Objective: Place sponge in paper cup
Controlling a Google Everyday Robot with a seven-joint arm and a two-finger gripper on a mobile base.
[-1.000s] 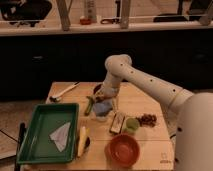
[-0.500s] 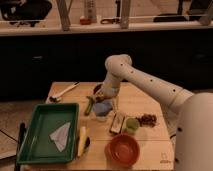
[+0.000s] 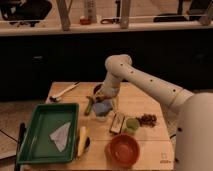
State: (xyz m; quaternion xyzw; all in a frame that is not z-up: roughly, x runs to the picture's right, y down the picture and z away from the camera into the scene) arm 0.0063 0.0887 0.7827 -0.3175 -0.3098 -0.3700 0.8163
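Observation:
The small pale bluish-white paper cup (image 3: 102, 110) stands on the wooden table (image 3: 150, 102), near its middle. My gripper (image 3: 105, 99) hangs from the white arm, pointing down. It sits right over the cup, open and well above its top. I cannot make out the sponge, which is hidden at the gripper or the cup.
A green tray (image 3: 35, 140) with a white paper piece (image 3: 61, 135) is at the front left. A banana (image 3: 81, 141) lies beside it. A red-orange bowl (image 3: 123, 149), a green fruit (image 3: 132, 124), a snack bar (image 3: 118, 122), brown bits (image 3: 147, 119) and a white utensil (image 3: 64, 91) also lie on the table.

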